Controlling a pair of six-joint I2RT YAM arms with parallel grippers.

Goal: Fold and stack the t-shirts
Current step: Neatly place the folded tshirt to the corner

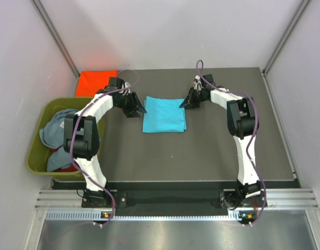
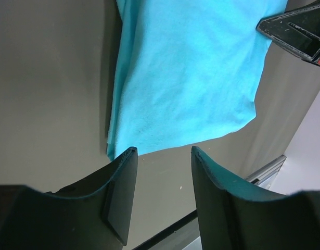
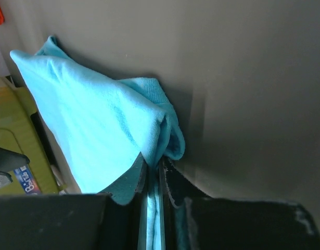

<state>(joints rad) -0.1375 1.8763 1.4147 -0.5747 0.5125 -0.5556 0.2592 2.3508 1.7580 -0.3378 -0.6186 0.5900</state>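
The right gripper is clenched on the turquoise t-shirt. Its wrist view shows a bunched fold of cloth pinched between the closed jaws, at the shirt's far right corner. The left gripper is released, with its jaws standing apart and nothing between them. It sits just short of the shirt's left edge, near the far left corner of the cloth.

The turquoise shirt lies as a flat, roughly square packet on the counter, midway between its side edges and toward the far edge. An orange-red t-shirt lies flat at the counter's far left corner. The olive-green tub stands against the left edge. It holds a crumpled grey-blue t-shirt, and a sliver of red cloth shows beneath it.

The folding of the turquoise shirt looks all but done. The step in hand is probably a final fold or a lift to carry it over to the orange-red one. Only one corner is gripped, so the left gripper would need to close on the matching left corner first. Both arms would then have to rise together and level, or the packet is likely to sag and come unfolded.
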